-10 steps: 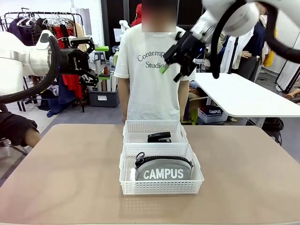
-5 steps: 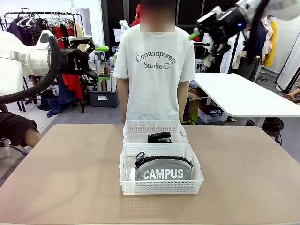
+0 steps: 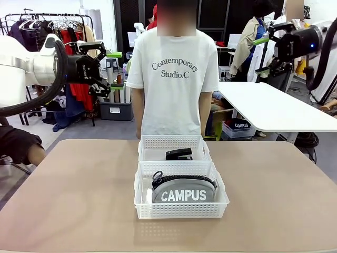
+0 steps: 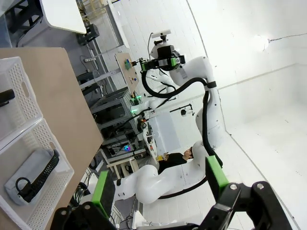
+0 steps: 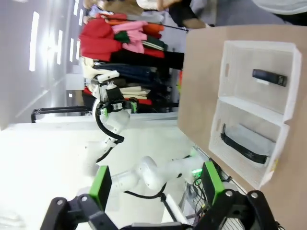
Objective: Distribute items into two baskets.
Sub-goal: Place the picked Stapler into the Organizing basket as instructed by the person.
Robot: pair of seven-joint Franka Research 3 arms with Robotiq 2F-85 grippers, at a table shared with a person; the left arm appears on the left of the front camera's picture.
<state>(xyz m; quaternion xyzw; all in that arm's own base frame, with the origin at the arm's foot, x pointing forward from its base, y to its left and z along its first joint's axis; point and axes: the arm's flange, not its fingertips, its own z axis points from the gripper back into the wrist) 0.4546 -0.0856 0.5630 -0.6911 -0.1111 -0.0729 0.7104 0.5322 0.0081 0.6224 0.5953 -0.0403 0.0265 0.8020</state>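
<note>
**Both jaws wide open, nothing held, items already in the baskets**

Both grippers have their jaws spread fully and hold nothing: the left gripper (image 3: 102, 68) is raised at the left side and the right gripper (image 3: 266, 55) is raised at the right side, both well above the table (image 3: 63, 195).

From the largest thing: the light brown table carries two white lattice baskets, placed end to end and touching in the middle. The near basket (image 3: 181, 210) contains the grey pouch (image 3: 183, 191), which lies with its white "CAMPUS" lettering toward the camera, the dark zip on top and a black ring pull at its left end. The far basket (image 3: 175, 143) contains the black stapler (image 3: 179, 154), smaller, lying flat near its centre.

A person in a white T-shirt (image 3: 174, 79) stands just behind the far basket, arms down. Behind, a clothes rack (image 3: 42, 23) is at the left and a white table (image 3: 268, 108) at the right. Nothing covers the baskets.

In the left wrist view the pouch (image 4: 31, 175) lies in one compartment.
</note>
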